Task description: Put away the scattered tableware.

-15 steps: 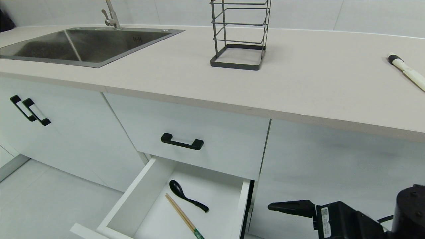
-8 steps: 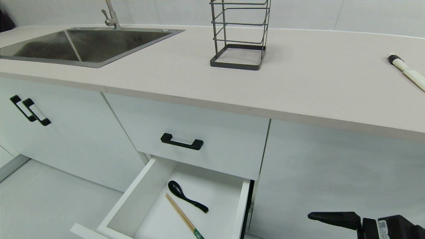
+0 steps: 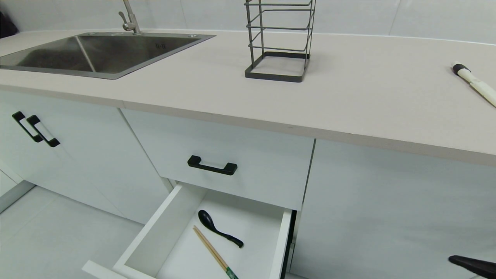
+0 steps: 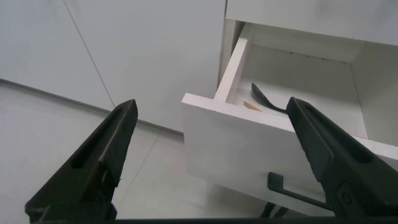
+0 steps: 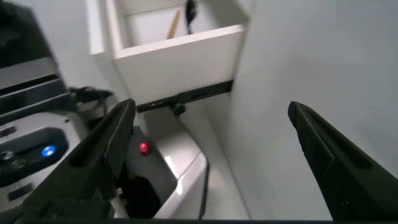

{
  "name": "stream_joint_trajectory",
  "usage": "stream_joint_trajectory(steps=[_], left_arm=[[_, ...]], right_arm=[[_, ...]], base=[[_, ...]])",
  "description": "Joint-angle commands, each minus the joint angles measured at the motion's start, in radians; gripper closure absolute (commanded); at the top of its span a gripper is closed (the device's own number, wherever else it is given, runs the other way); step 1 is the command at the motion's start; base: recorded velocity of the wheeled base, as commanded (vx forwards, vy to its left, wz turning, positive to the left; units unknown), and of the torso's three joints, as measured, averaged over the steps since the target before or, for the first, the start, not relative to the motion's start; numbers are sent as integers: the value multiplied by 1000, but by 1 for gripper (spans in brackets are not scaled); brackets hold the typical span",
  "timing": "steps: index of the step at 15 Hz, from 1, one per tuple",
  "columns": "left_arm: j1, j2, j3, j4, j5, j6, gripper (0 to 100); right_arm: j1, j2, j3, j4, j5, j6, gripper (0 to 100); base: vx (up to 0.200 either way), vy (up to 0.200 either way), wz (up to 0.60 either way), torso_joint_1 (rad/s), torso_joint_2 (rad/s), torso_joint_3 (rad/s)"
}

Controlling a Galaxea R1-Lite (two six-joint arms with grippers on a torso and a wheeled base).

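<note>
the black spoon [image 3: 217,231] and the chopsticks [image 3: 214,254] have stayed side by side in the open drawer [image 3: 162,228]. the right gripper [image 3: 473,266] has slid back to the corner, wide open and holding nothing, so i think its drop is done. the left gripper [image 4: 211,106] is wide open and empty too, in front of the drawer. the spoon is smooth and shiny with a round bowl. the chopsticks are thin wooden sticks with green ends. a long white tool [image 3: 476,83] with a black tip lies on the flat counter [image 3: 387,97], far right.
</note>
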Motion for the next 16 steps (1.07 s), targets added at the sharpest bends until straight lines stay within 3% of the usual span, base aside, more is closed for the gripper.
stream_joint_trajectory(steps=[1, 6, 8, 9, 10, 12, 13, 14, 15, 16], left_arm=[[0, 0, 0, 0, 1, -1, 0], [0, 0, 0, 0, -2, -1, 0], [0, 0, -2, -43, -15, -5, 0], [0, 0, -26, -154, -68, -36, 0], [5, 21, -86, -183, -163, -77, 0], [3, 106, -212, -88, -255, -82, 0], [-6, 166, -304, 12, -278, -77, 0], [-18, 192, -336, 58, -291, -76, 0], [-69, 255, -401, 185, -321, -70, 0], [-89, 272, -410, 225, -328, -70, 0]], right_arm=[[-346, -332, -5, 112, -5, 1, 0], [-564, -582, 1, 267, -8, 72, 0], [-572, -590, 6, 362, -8, 75, 0], [-572, -590, 6, 370, -17, 75, 0], [-572, -590, 6, 391, -60, 72, 0], [-572, -590, 6, 468, -152, 77, 0], [-572, -590, 6, 472, -166, 103, 0], [-572, -590, 6, 477, -169, 120, 0], [-572, -590, 6, 512, -221, 155, 0], [-572, -590, 6, 511, -236, 173, 0]], base=[[0, 0, 0, 0, 0, 0], [0, 0, 0, 0, 0, 0], [0, 0, 0, 0, 0, 0], [0, 0, 0, 0, 0, 0], [0, 0, 0, 0, 0, 0], [0, 0, 0, 0, 0, 0], [0, 0, 0, 0, 0, 0], [0, 0, 0, 0, 0, 0], [0, 0, 0, 0, 0, 0], [0, 0, 0, 0, 0, 0]])
